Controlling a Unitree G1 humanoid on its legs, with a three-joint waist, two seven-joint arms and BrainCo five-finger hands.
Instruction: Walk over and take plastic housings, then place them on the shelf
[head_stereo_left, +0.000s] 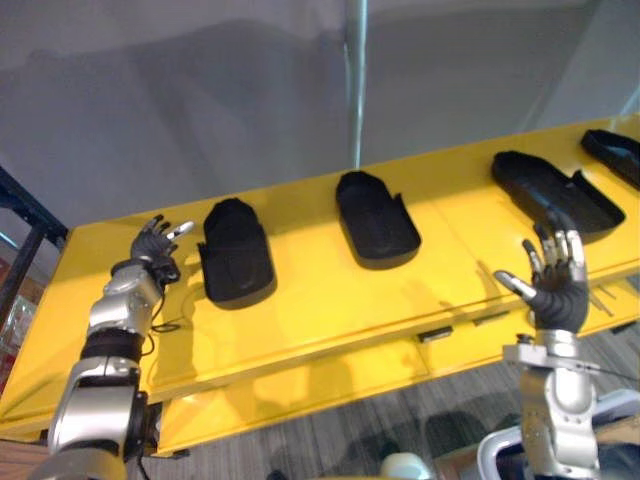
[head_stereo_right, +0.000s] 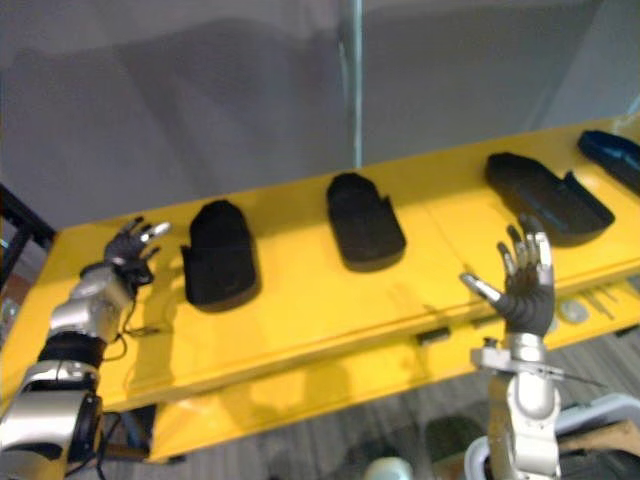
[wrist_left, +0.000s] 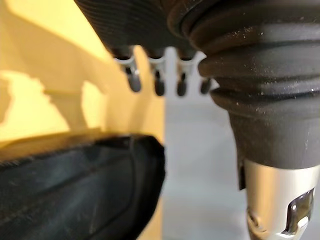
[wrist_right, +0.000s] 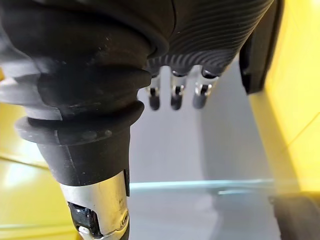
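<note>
Both hands were held empty with fingers spread. Left hand (head_stereo_left: 155, 243) was raised just beside the leftmost housing (head_stereo_left: 237, 252); right hand (head_stereo_left: 555, 285) was raised near the third housing (head_stereo_left: 555, 190). Second housing (head_stereo_left: 375, 217) and fourth housing (head_stereo_left: 615, 150) were laid in the same row on the yellow shelf (head_stereo_left: 320, 300).

Matt black plastic housings (head_stereo_left: 238, 250) lie on a smooth, glossy yellow shelf (head_stereo_left: 320, 300).
</note>
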